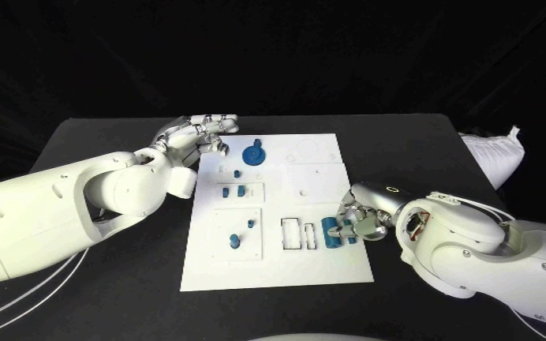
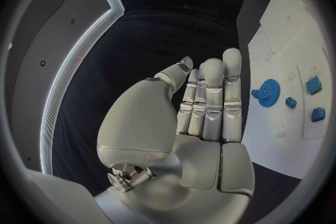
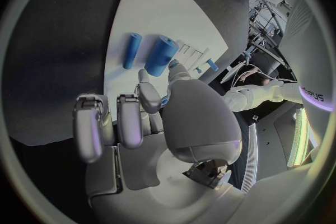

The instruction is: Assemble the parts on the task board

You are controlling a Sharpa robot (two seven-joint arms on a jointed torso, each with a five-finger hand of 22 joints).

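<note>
The white task board (image 1: pixel 313 266) lies mid-table. A blue gear (image 1: pixel 254 153) (image 2: pixel 266 91) sits near its far left corner, and small blue parts (image 1: pixel 233 192) (image 2: pixel 313 85) stand in a column down its left side. My left hand (image 1: pixel 205 132) (image 2: pixel 206 106) hovers at the board's far left corner, fingers straight and together, holding nothing. My right hand (image 1: pixel 362 221) (image 3: pixel 150 123) hovers at the board's right edge beside two blue cylinders (image 1: pixel 331 230) (image 3: pixel 159 55) that lie next to rectangular slots (image 1: pixel 301 233). It reaches for the larger cylinder with thumb and fingers.
A white bag (image 1: pixel 495 155) lies at the table's right edge. White cables (image 1: pixel 34 294) run along the near left. Black tabletop (image 1: pixel 114 199) surrounds the board.
</note>
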